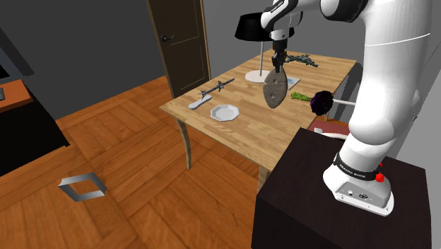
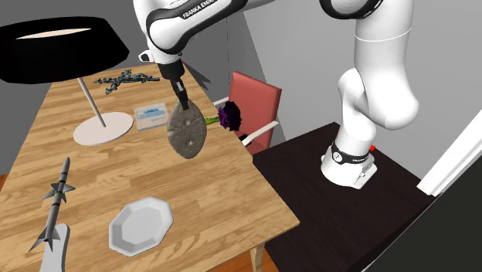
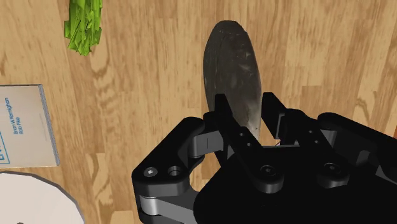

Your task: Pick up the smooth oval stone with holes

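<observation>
The grey oval stone (image 1: 274,90) with small holes hangs on edge above the wooden table (image 1: 247,124), clear of its top. My black gripper (image 1: 278,64) is shut on the stone's upper rim. From the second exterior view the stone (image 2: 187,130) shows its pitted flat face, and the gripper (image 2: 182,97) clasps its top. In the wrist view both fingers (image 3: 224,118) press the dark stone (image 3: 233,67) between them, with the tabletop far below.
On the table stand a black-shaded lamp (image 2: 102,127), a white plate (image 2: 139,225), a grey toy rocket (image 2: 56,201), a light box (image 2: 151,116), green leaves (image 3: 84,25) and a dark branching object (image 2: 123,79). A red chair (image 2: 253,100) stands beside the table. A grey frame (image 1: 82,187) lies on the floor.
</observation>
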